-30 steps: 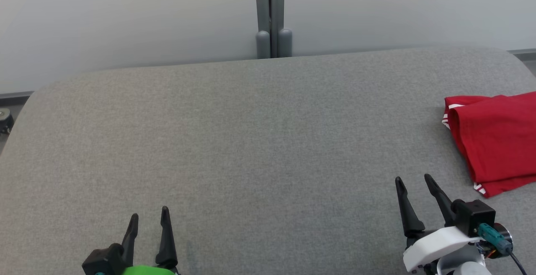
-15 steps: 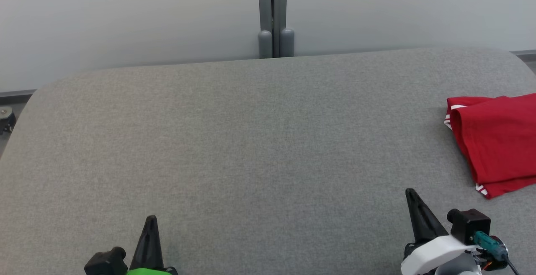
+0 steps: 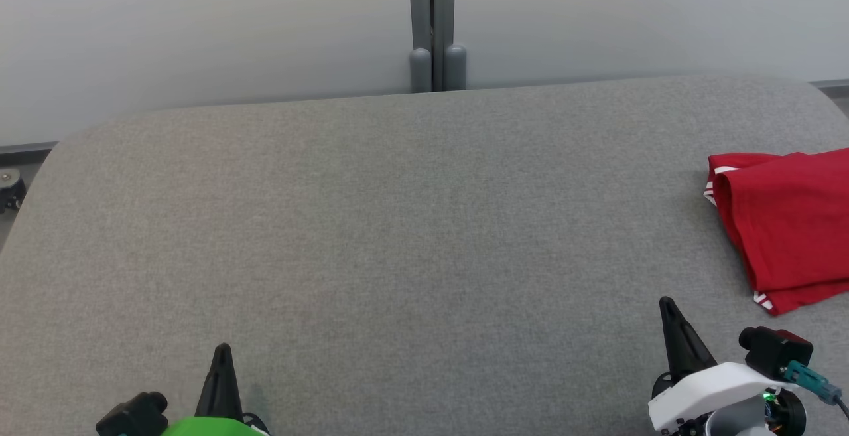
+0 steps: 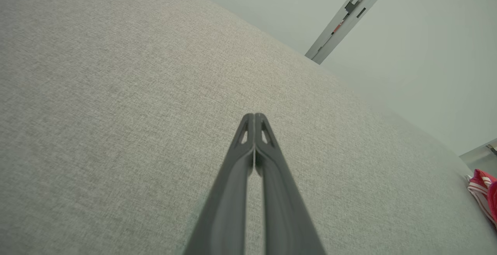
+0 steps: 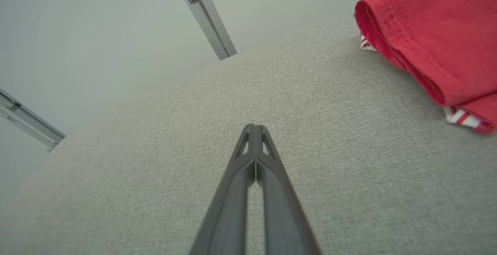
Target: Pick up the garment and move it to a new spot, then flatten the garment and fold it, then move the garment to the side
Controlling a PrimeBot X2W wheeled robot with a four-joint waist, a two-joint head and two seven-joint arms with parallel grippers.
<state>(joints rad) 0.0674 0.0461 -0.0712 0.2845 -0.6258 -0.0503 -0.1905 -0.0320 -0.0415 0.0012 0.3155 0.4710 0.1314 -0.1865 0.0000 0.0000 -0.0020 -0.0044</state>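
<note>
The folded red garment [image 3: 786, 230] lies at the table's [image 3: 398, 223] right edge, its near corner just ahead and right of the right gripper [image 3: 666, 303], which is closed and empty. The left gripper [image 3: 222, 351], also closed, sits well apart at the front left.

The table [image 3: 424, 223] spans the head view. The garment [image 3: 789, 223] lies on its right end, running past the view's right edge. The left gripper [image 3: 222, 351] is over the near edge at lower left. The right gripper [image 3: 665, 304] is at lower right, near the garment's front corner but apart from it. Behind the far edge, at mid-width, an upright post [image 3: 436, 18] stands against the wall [image 3: 199, 24].
</note>
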